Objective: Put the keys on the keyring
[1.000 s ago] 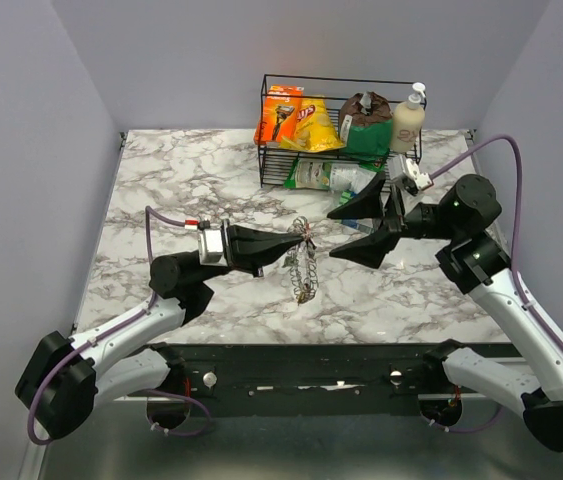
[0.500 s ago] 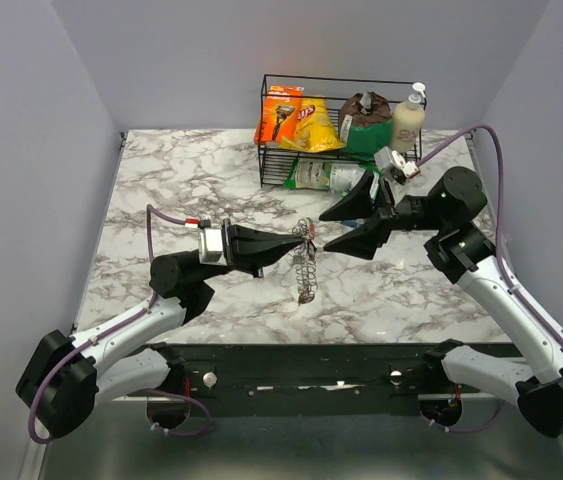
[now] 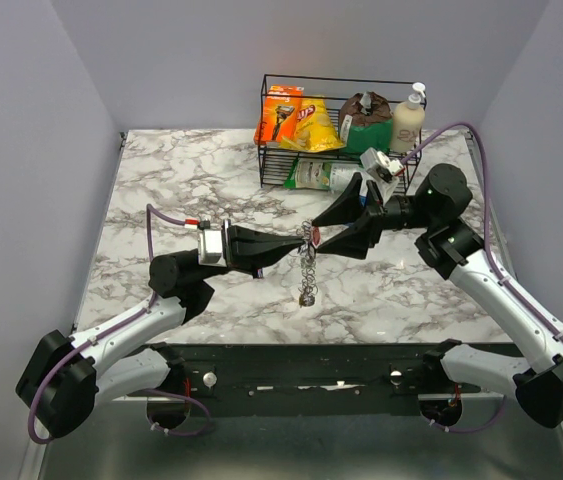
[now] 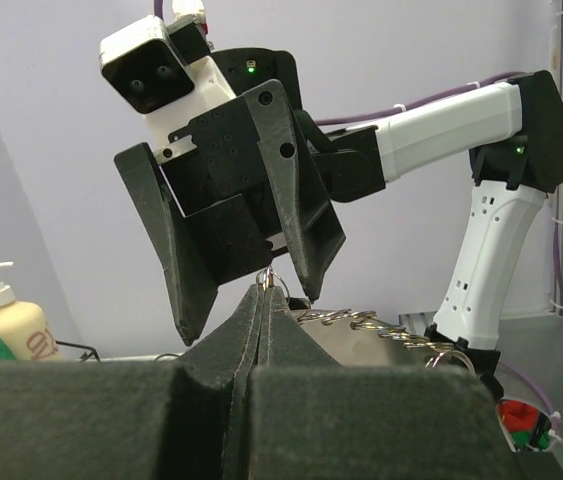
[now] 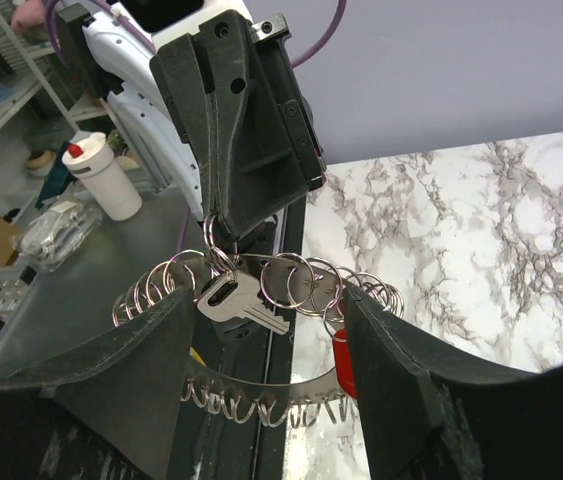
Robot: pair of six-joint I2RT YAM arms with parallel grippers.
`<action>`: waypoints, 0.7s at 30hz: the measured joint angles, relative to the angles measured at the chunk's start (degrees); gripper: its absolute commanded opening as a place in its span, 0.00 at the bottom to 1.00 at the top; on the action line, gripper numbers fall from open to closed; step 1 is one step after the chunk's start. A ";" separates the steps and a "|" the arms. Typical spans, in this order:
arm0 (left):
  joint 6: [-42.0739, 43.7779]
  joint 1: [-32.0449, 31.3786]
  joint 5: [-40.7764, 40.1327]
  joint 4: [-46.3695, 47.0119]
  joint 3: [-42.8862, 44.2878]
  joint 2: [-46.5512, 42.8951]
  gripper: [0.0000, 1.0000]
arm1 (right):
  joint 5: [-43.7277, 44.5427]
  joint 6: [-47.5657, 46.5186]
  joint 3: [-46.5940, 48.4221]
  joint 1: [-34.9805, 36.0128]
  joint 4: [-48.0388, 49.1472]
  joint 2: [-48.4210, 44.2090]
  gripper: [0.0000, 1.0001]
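Note:
My left gripper is shut on the top of the keyring, held above the table. The hoop of rings reaches out from it toward the table's front. My right gripper is open, one finger on each side of the ring. In the right wrist view one silver key hangs on the rings between my open right fingers, with the red tag by the right finger. In the left wrist view my shut left fingertips pinch the ring. Other keys are out of view.
A black wire basket with snack bags, a razor pack and a soap bottle stands at the back of the marble table. The table's dark front edge lies below the hoop.
My right gripper has moved left to the keyring and its open fingers now flank it. The hoop, an open loop from above before, now shows nearly edge-on. My left gripper has kept its hold.

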 measured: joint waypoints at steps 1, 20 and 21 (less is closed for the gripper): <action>0.00 0.00 0.04 -0.02 0.11 0.00 0.00 | 0.00 0.00 0.00 0.07 0.04 0.04 0.68; 0.02 0.00 1.05 -0.02 0.42 0.02 0.00 | 0.04 1.46 0.00 0.66 1.46 0.07 0.56; 0.02 0.00 1.07 -0.02 0.42 0.02 0.00 | 0.07 1.49 0.00 0.66 1.46 0.00 0.55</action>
